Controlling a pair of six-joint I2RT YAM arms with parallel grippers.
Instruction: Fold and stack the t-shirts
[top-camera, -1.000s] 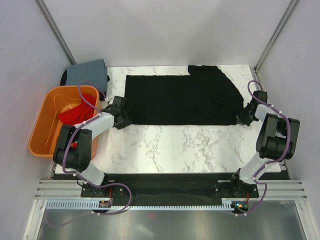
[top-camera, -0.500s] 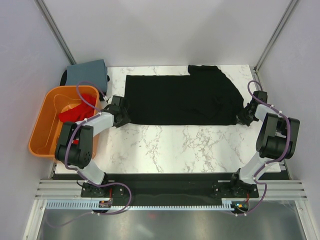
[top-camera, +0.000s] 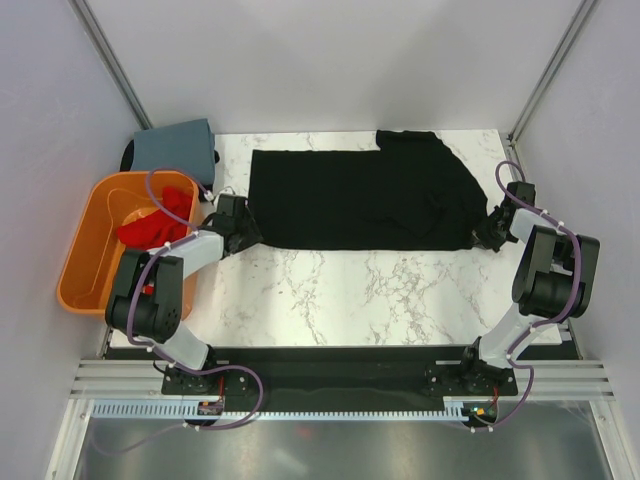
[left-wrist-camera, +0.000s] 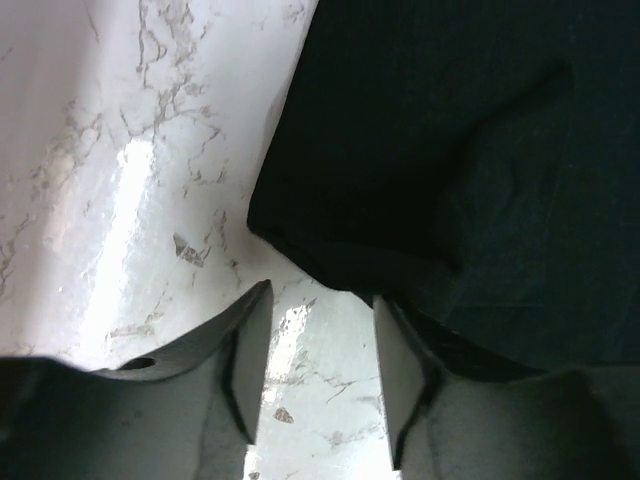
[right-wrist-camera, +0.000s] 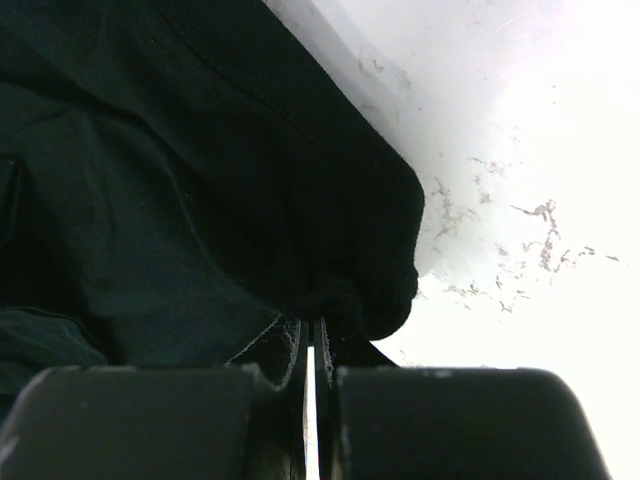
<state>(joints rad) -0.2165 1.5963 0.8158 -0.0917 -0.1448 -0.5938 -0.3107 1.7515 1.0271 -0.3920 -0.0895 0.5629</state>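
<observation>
The left gripper (left-wrist-camera: 318, 300) has barely moved, jaws apart at the black shirt's (top-camera: 360, 200) near-left corner, the right gripper (right-wrist-camera: 312, 335) pinching its near-right corner; it lies spread on the table (top-camera: 340, 290), a red shirt (top-camera: 155, 222) in the bin (top-camera: 85, 270), so folding seems barely begun

The white left arm (top-camera: 195, 246) reaches low and forward, its black two-finger left gripper (left-wrist-camera: 318, 300) held with fingers spread apart. The white right arm (top-camera: 540, 240) folds back on itself, its black right gripper (right-wrist-camera: 312, 345) pinched nearly closed.
</observation>
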